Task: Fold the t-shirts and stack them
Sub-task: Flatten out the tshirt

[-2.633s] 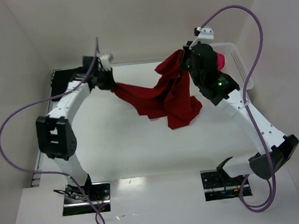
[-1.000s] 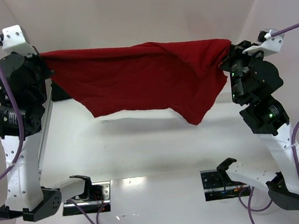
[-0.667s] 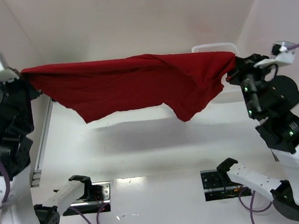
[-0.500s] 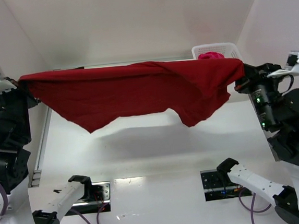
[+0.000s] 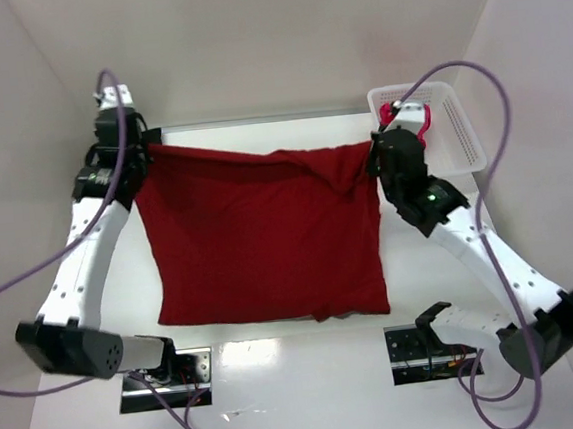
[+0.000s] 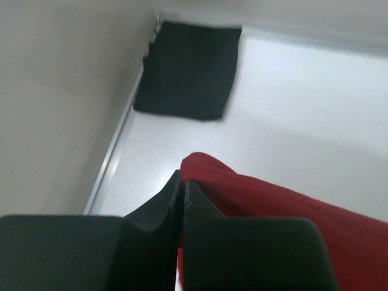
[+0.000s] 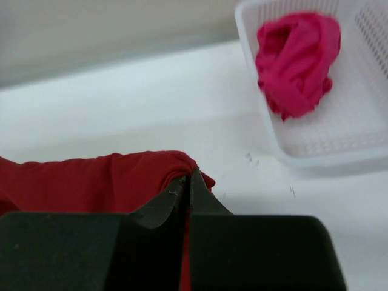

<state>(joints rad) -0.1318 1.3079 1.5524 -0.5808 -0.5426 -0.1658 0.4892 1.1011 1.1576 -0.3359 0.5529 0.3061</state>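
Observation:
The dark crimson t-shirt (image 5: 268,236) lies spread out on the white table, its far edge lifted high at both corners. My left gripper (image 5: 148,151) is shut on its far left corner, where red cloth (image 6: 273,206) bulges out beside the closed fingertips (image 6: 176,194). Pinched in my right gripper (image 5: 372,154) is the far right corner (image 7: 91,182). The magenta-pink t-shirt (image 7: 297,60) sits crumpled in the white basket (image 7: 260,121). A folded black t-shirt (image 6: 188,73) lies flat in the far left corner.
The white lattice basket (image 5: 460,134) stands at the far right by the right wall. White walls close in the table at left, back and right. Both arm bases (image 5: 165,371) sit at the near edge.
The red shirt was stretched in the air between both raised grippers. Both arms have since come down and the shirt now lies spread on the table, corners still gripped.

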